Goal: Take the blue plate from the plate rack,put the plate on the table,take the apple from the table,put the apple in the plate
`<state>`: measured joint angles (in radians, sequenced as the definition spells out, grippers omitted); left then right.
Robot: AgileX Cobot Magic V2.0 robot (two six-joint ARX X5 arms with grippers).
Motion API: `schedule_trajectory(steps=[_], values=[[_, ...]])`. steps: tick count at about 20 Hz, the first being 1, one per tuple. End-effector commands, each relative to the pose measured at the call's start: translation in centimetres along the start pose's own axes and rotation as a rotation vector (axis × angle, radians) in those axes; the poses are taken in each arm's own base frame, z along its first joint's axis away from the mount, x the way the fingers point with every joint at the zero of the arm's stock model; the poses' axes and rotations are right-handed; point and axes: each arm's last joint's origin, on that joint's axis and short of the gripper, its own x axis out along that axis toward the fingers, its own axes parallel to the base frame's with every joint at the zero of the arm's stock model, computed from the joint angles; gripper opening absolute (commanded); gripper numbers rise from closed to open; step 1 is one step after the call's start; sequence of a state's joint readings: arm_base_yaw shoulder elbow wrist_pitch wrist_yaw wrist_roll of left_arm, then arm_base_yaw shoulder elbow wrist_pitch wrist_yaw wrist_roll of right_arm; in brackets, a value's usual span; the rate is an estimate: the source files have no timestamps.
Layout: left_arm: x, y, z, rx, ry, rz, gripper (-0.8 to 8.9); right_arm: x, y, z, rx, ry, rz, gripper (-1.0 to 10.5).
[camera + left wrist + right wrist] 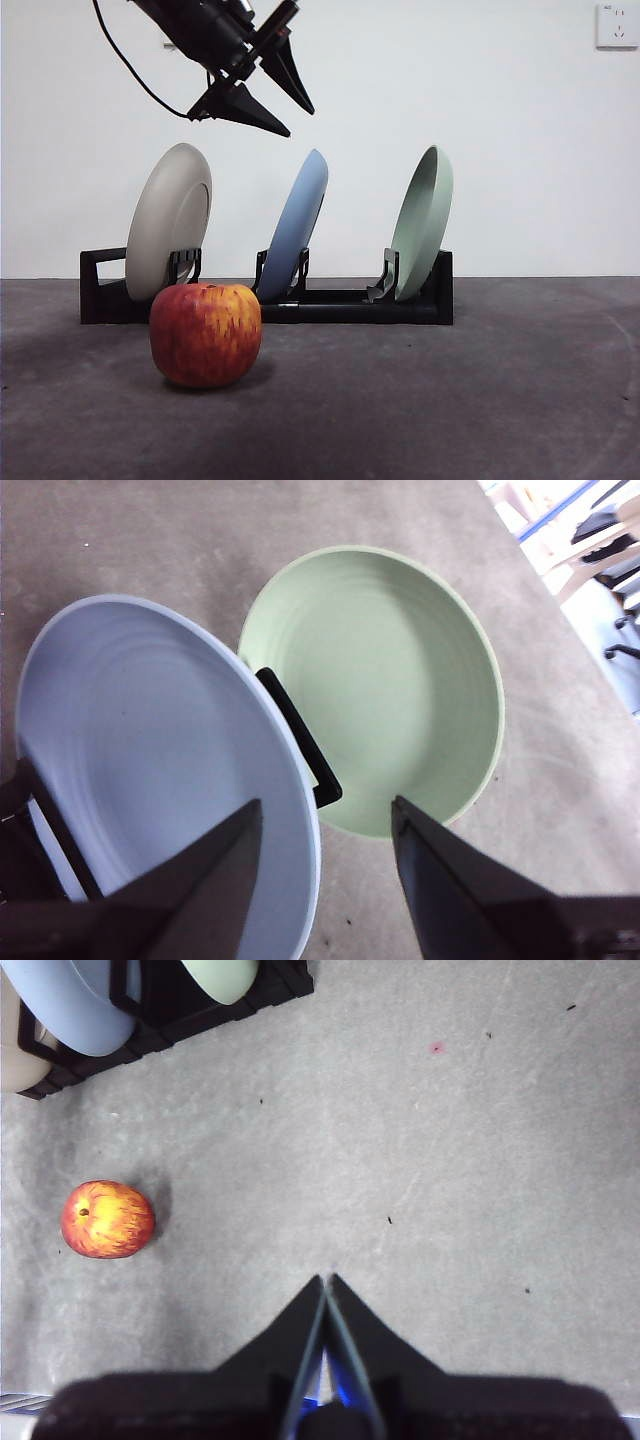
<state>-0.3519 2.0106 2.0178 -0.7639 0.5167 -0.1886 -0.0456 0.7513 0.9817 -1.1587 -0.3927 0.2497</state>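
The blue plate (pixel 298 222) stands on edge in the middle slot of the black plate rack (pixel 350 305). My left gripper (pixel 295 115) is open and hangs in the air above the blue plate, apart from it. In the left wrist view its jaws straddle the blue plate's (pixel 150 750) rim. The apple (pixel 205 333), red streaked with yellow, sits on the dark grey table (pixel 450 400) in front of the rack's left end. My right gripper (pixel 326 1290) is shut and empty, high above the table, with the apple (pixel 107 1220) off to its side.
A cream-white plate (pixel 170 220) stands in the rack's left slot and a pale green plate (pixel 423 220) in the right slot. The green plate (pixel 390 680) sits well apart from the blue one. A wall socket (pixel 616 25) is on the white wall.
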Motion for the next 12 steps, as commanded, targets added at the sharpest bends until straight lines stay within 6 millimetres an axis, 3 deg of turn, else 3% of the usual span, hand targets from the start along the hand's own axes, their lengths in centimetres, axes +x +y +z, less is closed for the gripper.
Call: schedule_trajectory(steps=[1,11,12], values=[[1.3,-0.1,-0.2,0.017,0.011,0.017,2.98,-0.1,0.0,0.0,-0.012,-0.003,0.001,0.0],[4.4,0.0,-1.1,0.026,0.047,0.069,2.98,-0.1,0.0,-0.1,-0.006,0.01,-0.003,0.0],[4.7,0.0,-1.2,0.027,0.053,0.068,2.49,-0.1,0.0,-0.2,-0.007,0.012,-0.007,0.0]])
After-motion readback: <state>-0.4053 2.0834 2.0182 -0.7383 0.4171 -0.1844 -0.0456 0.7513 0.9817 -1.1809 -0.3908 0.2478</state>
